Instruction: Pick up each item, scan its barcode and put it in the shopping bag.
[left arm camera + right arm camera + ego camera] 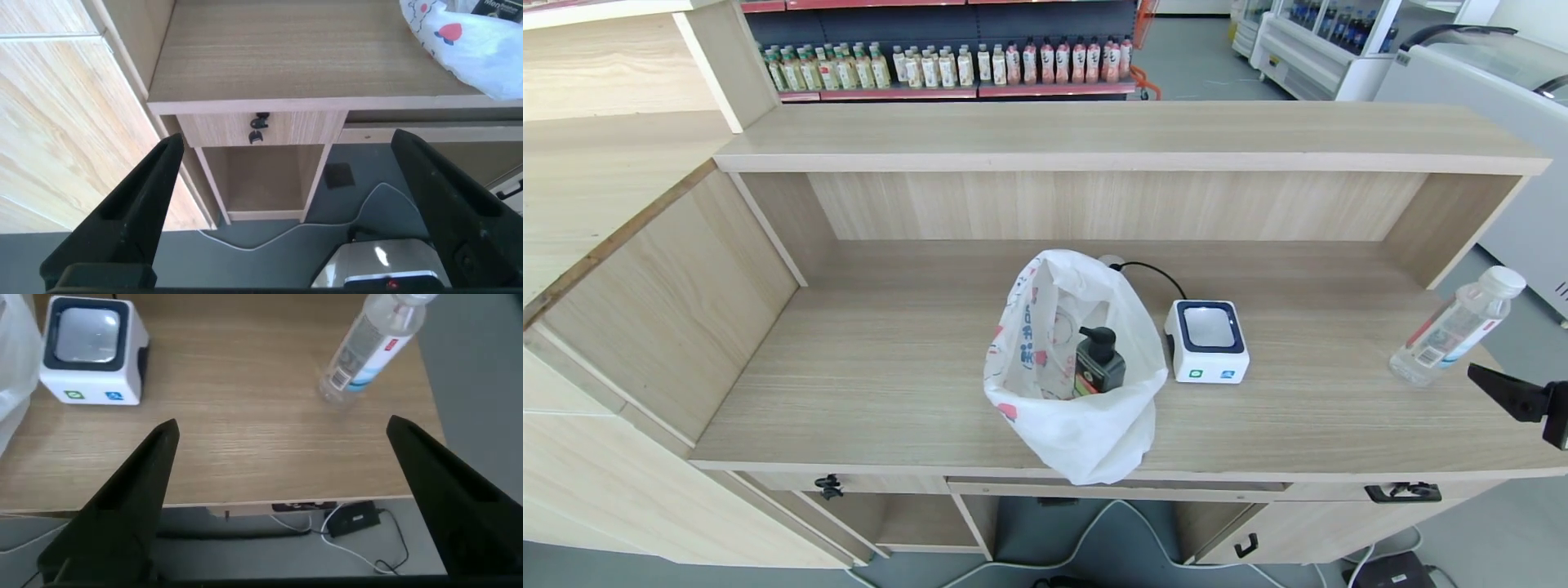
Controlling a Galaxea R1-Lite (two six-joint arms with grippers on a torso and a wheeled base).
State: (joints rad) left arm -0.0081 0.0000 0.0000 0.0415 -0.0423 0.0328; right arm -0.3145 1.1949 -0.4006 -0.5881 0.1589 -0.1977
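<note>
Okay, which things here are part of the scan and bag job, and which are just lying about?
Job: water bottle, scanner, shopping bag, pump bottle already inside the bag.
Just there: shelved drinks, freezer, drawer keys.

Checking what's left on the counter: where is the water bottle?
In the head view, the water bottle sits at the right end of the counter, to the right of the scanner and apart from the shopping bag.
</note>
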